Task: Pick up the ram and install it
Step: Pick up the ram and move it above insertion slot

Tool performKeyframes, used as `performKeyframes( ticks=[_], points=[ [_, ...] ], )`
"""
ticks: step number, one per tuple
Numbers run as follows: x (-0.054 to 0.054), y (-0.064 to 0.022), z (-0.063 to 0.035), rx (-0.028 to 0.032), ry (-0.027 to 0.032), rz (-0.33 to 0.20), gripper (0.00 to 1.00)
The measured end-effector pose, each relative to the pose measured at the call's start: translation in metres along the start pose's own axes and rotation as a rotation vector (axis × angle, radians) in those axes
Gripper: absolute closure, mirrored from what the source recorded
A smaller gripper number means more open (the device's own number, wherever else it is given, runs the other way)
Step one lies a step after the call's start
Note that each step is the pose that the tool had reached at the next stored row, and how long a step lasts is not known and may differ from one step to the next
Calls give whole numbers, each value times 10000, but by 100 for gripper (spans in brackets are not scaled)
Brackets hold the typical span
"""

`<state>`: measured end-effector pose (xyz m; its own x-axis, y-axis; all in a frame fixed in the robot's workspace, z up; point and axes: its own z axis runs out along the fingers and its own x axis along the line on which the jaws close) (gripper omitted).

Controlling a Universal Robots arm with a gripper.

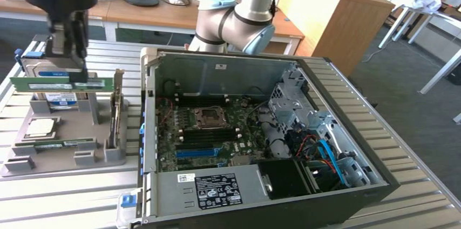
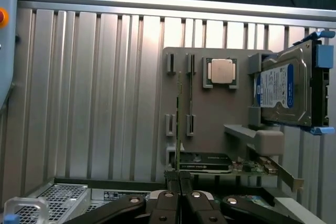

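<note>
Green, long and thin, the ram (image 1: 36,84) is a circuit-board strip with small black chips and a pale label on its face. We see it held level at the exterior view's left. The dark two-fingered gripper (image 1: 76,78) reaches down from above and is clamped on the strip near its middle, so the ram hangs in the air from the closed fingers. In the wrist view the ram (image 2: 178,119) appears edge-on as a thin green line running straight out from the gripper (image 2: 179,178), whose fingertips are pinched together on it.

Beneath the held strip we see one grey plastic holder (image 1: 43,167) on the slatted metal table (image 1: 72,196). On the holder we count:
- one silver hard drive (image 1: 58,99) with a blue label
- one square silver processor chip (image 1: 40,127)
- one second green memory strip (image 1: 58,144), seated low
- one dark expansion card (image 1: 115,115), standing on edge at the side nearest the case

The ram hangs above the holder, to one side of the hard drive, with one end near the card's top.

At the exterior view's right stands one open black-and-silver computer case (image 1: 216,72), apart from the ram. Inside it we see one green motherboard (image 1: 167,142) with one bright blue slot (image 1: 198,153). One pale robot arm (image 1: 238,21) rises behind the case.
</note>
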<state>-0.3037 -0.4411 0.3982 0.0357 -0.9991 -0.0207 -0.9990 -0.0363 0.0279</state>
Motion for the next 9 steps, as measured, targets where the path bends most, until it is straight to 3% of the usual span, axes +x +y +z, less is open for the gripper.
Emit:
performKeyframes(
  ticks=[9],
  points=[
    [8,-225,-7,-1,1,0,89]
  ],
)
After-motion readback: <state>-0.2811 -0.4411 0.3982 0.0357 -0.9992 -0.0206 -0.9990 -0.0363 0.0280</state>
